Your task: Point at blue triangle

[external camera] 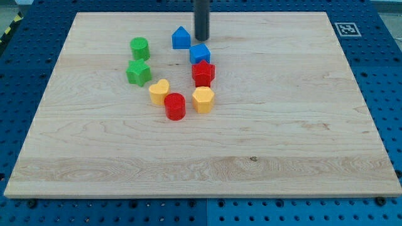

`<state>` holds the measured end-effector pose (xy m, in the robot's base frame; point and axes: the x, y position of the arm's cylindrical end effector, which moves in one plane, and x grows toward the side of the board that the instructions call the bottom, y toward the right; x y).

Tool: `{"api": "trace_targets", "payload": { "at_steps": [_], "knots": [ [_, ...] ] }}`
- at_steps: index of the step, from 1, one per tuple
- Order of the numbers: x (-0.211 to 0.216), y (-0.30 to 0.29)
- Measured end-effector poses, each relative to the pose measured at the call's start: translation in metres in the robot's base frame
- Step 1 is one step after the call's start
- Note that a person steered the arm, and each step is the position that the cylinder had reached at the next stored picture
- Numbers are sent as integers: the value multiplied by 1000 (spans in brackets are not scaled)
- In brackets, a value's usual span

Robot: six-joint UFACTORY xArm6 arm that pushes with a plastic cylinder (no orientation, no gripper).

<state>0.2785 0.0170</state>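
Note:
The blue triangle [181, 37] is a small house-shaped blue block near the view's top, left of centre. My tip [201, 39] is the lower end of the dark rod coming down from the view's top edge. It stands just right of the blue triangle, a small gap between them. A blue cube [200, 53] lies directly below the tip.
A red star [203, 73], a yellow hexagon [203, 99], a red cylinder [175, 106] and a yellow heart [159, 91] curve below the blue cube. A green cylinder [139, 48] and a green star [138, 72] lie to the left. The wooden board [282, 125] sits on a blue pegboard.

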Motion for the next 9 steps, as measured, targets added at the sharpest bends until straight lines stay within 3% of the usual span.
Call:
{"api": "trace_targets", "payload": {
  "at_steps": [1,4,5,7,9],
  "knots": [
    [9,22],
    [0,16],
    [-32,-2],
    [-32,-124],
    [-18,-134]
  ]
}}
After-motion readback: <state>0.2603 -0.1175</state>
